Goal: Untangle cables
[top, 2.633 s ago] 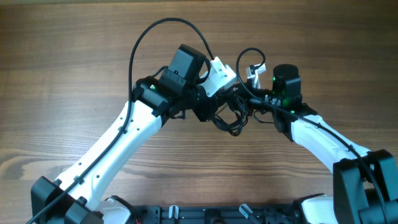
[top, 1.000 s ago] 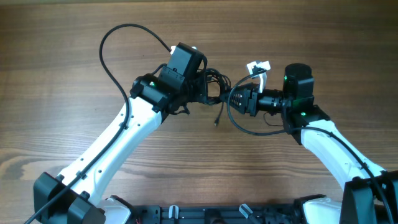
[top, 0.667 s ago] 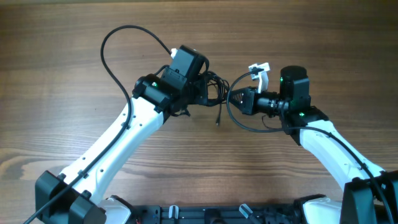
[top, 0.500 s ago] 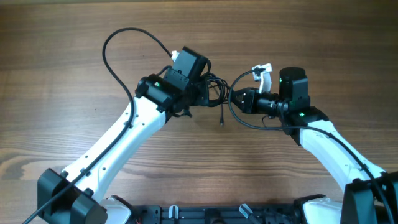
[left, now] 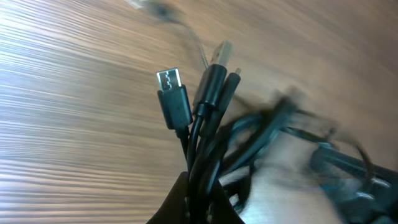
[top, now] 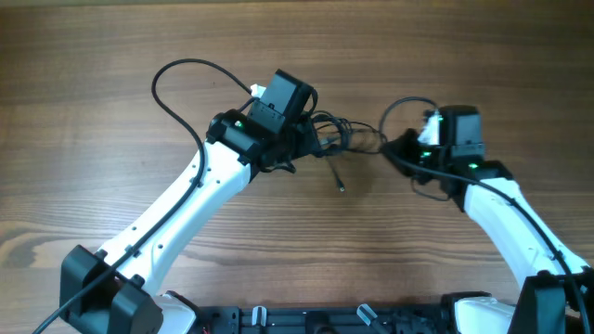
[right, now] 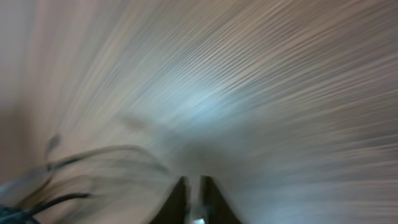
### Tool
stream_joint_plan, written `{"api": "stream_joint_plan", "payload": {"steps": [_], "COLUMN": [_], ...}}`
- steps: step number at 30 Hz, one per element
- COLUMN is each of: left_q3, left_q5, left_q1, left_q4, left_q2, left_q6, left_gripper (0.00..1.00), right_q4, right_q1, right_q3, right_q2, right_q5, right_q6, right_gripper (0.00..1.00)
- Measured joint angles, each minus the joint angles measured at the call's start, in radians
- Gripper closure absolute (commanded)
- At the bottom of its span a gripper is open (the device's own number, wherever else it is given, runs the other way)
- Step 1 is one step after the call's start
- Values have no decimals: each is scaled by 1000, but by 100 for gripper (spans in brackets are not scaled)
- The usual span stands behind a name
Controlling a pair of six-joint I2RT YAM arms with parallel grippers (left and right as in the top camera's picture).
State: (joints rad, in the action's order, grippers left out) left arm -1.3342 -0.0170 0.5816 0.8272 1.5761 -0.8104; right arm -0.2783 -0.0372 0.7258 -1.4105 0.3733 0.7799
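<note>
The left claw (left: 194, 202) is pressed together on the cables (left: 205, 124). It pinches the bundle low down, just below its plug ends, so a micro-USB plug (left: 173, 102) and two slimmer plugs stand free above the fingertips. Held this way, the knot hangs clear of the table (top: 111, 204) and is probably anchored so that a strand can be drawn out of it.

In the overhead view one loose plug end (top: 342, 186) dangles in the air between the arms, while a thin strand runs from the bunch across to the right claw (right: 194, 193). Its fingers stand close together, but through the blur I cannot tell whether a cord sits between them.
</note>
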Motion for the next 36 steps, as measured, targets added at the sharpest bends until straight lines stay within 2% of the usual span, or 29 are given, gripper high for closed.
{"api": "stream_joint_plan", "payload": {"steps": [3,5,12,15,18,22,27,31,36], "left_q3": [0,0,0,0,0,0,0,0,0], "left_q5": [74,100,56,16,-50,-146,-189,-227,-390], "left_q1": [-47,-58,-56,-56,-56,-56,-56,-56,-56], "left_q4": [7,7,-73,-86,-92,-92,-92,-93,-103], "left_q2": [-3,-3,-3,-3,-3,-3,-3,-3,-3], "left_q6": [-4,-4,18,43,89,142,156,171,304], "left_gripper": [96,96,96,96,96,96,96,96,96], "right_q4": [25,66,184,203,247,340,335,331,349], "right_q1": [83,79,50,22,-15,-64,-113,-126,-126], "right_q3": [-13,-16,-18,-18,-18,-18,-18,-18,-18], "right_q2": [-13,-13,-13,-13,-13,-13,-13,-13,-20], "right_q5": [-96,-79,219,257,278,285,273,183,50], "right_q6": [-46,-115,-365,-446,-522,-577,-622,-619,-579], "right_gripper": [41,34,24,23,17,16,16,16,14]}}
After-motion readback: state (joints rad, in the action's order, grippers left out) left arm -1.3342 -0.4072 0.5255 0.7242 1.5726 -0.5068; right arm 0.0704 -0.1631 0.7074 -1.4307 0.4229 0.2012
